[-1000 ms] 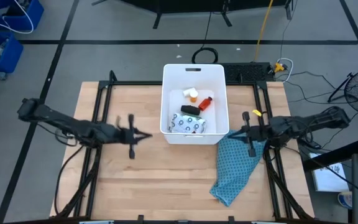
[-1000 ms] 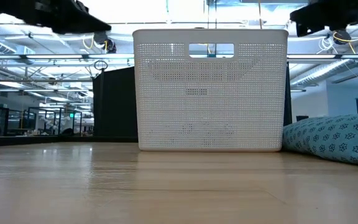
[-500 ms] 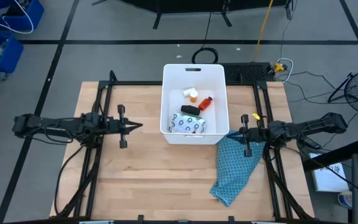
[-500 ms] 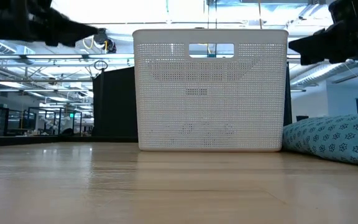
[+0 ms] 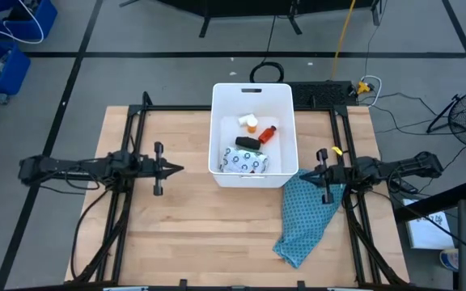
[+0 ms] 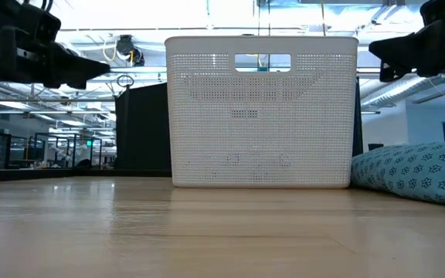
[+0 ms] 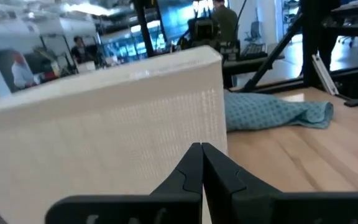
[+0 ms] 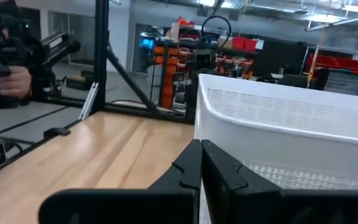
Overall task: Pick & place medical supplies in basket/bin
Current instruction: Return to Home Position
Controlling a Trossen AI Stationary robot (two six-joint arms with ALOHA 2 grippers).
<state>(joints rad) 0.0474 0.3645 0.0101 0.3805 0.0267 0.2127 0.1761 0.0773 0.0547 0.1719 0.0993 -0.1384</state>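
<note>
Inside one white bin: one red bottle, one orange vial, one black block, one ringed packet; beside it, one teal cloth.

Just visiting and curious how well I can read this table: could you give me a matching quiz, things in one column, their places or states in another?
1. red bottle
2. ringed packet
3. teal patterned cloth
4. left gripper

A. on the table, outside the white bin
B. shut and empty, apart from the bin
C. in the bin, at the front end, by a handle slot
D. in the bin, next to the black block

Pairs: 1-D, 2-C, 3-A, 4-B
</note>
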